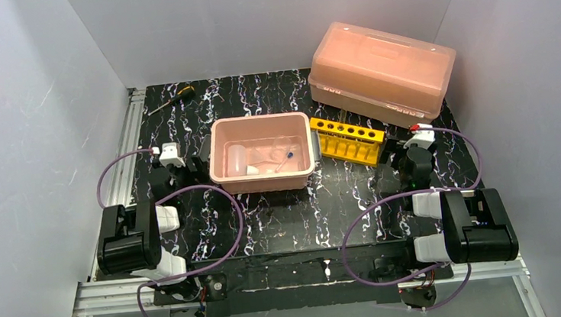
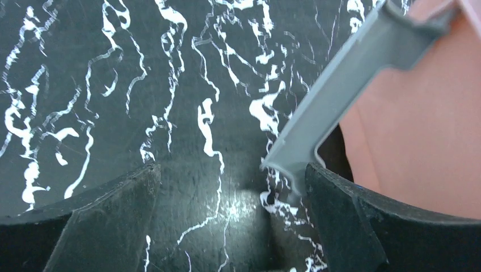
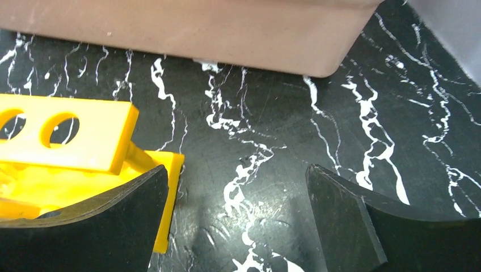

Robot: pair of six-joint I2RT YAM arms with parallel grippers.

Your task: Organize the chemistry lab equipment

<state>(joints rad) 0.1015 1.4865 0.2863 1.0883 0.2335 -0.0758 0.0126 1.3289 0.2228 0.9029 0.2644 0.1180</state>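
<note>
A lab-like robot test cell: white panel walls, marbled black table, yellow holed rack.

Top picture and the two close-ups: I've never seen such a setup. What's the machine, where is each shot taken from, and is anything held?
Two robot arms are bolted at the table's near edge. The wide picture looks down from above and behind them; each close-up comes from a camera on one wrist. On the table: an open pink tub with a white bottle and small clear pieces, a yellow holed rack, a lidded pink box, a screwdriver. The left claw is open beside the tub, the right claw open beside the rack. Neither holds anything.
</note>
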